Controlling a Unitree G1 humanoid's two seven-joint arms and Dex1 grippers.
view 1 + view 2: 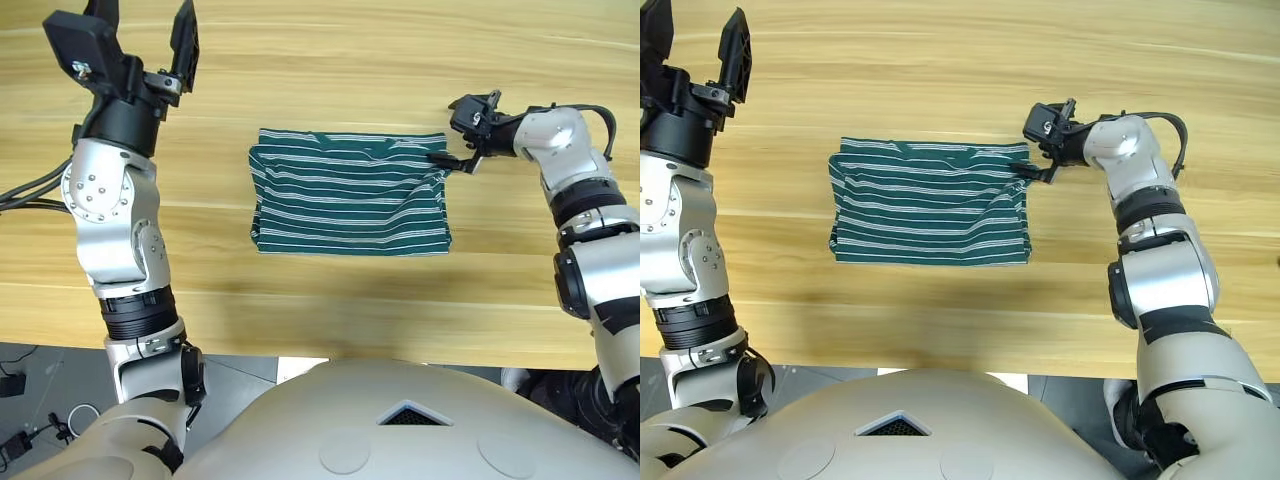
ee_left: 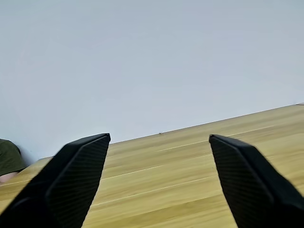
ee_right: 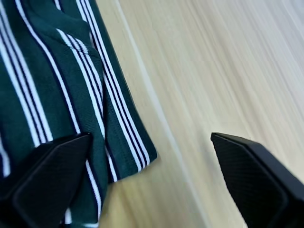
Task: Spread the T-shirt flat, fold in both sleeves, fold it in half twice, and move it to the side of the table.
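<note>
One broad stretch of bare wooden worktop [image 1: 300, 300] runs along the near edge, and just beyond it lies the T-shirt [image 1: 350, 190], dark green with thin white stripes. It sits as a rough rectangle with its sleeves tucked in and its collar on the far edge, and the cloth is somewhat rumpled on the side toward the right fingers [image 3: 256, 175]. Those fingers are at the shirt's far right corner, low over the wood and spread wide with nothing between them. One of them overlaps the striped hem while the other stands over bare wood just beside it (whether the first actually presses on the cloth I cannot tell). From them the whole shirt spreads away toward the robot's left and back toward the near edge. Farther off and well apart from the shirt, the left fingers [image 2: 76, 180] are raised high above the worktop's far left part, tips upward, also opened wide and empty. The shirt lies well to their right and nearer. Beyond them the wood ends at a plain pale wall [image 2: 152, 57].
</note>
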